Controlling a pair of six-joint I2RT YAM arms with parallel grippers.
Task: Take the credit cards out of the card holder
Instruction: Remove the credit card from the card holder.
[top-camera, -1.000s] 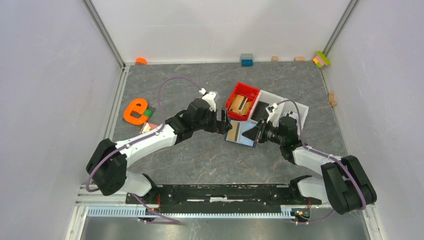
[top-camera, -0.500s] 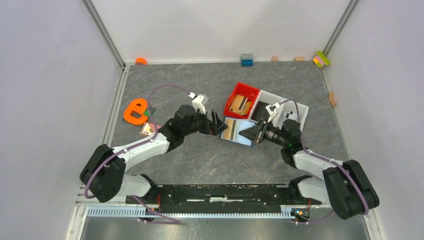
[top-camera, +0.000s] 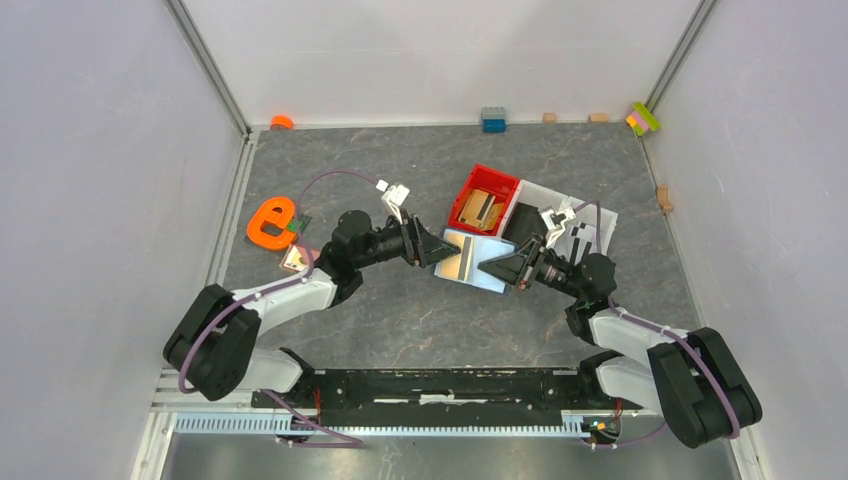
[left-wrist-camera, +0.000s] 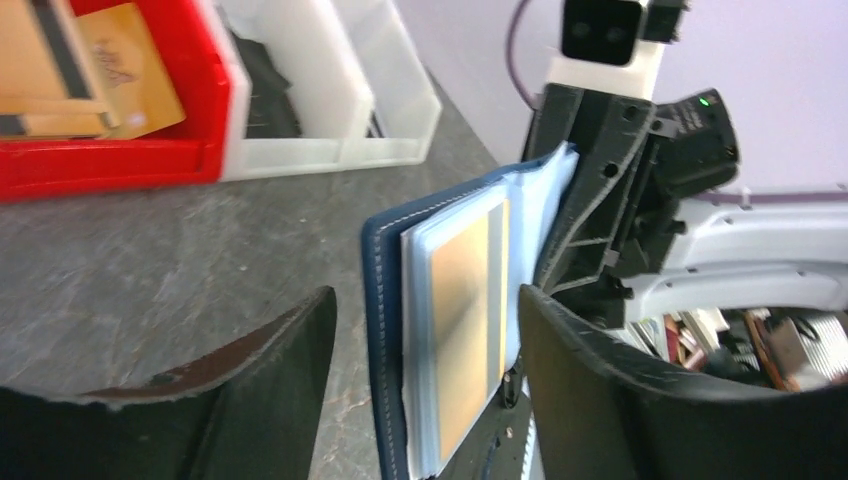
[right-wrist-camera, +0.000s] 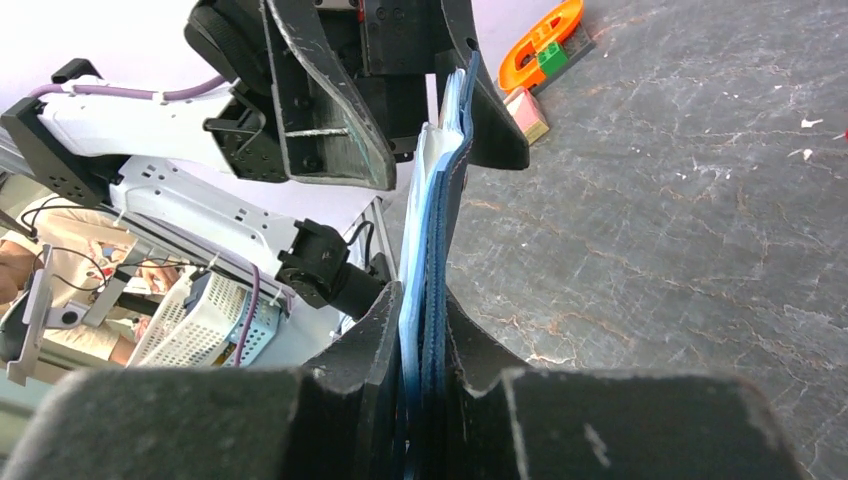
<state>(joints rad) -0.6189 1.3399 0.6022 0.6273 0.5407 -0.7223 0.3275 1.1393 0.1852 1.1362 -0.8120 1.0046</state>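
**Card holder** (top-camera: 478, 272): one, navy blue with stitched edges and a pale blue pocketed inside. It is held open above the middle of the desk (top-camera: 420, 310), between the two hands. The wrist views are showing it raised on edge rather than flat.

**Card** (left-wrist-camera: 462, 320): one face is showing, thin, flat and copper-tan, sitting in the clear front pocket. Whether more are lying behind it cannot be told.

**Right hand** (right-wrist-camera: 422, 295): one, black with two fingers, pinching the right edge of the holder with its jaws narrow.

**Left hand** (left-wrist-camera: 425, 298): one, with jaws spread wide. Its fingers are standing on either side of the holder's left edge and gripping nothing.

**Red tray** (top-camera: 492, 171): one, moulded plastic, just behind the holder. It is holding flat tan pieces with dark stripes.

**White tray** (top-camera: 600, 215): one, with compartments, touching the right side of the red tray. It is holding dark items too small to name.

**Orange "e"** (top-camera: 270, 222): one, plastic, lying at the left, well apart from the holder. One small pink piece (top-camera: 296, 258) is lying just beside it.

**Desk:** grey, with a marbled surface.

**Change over the last second:** the holder is sitting slightly further left and back. The left wrist is turned so that its fingers are pointing at the holder's edge. The right arm is reaching higher.
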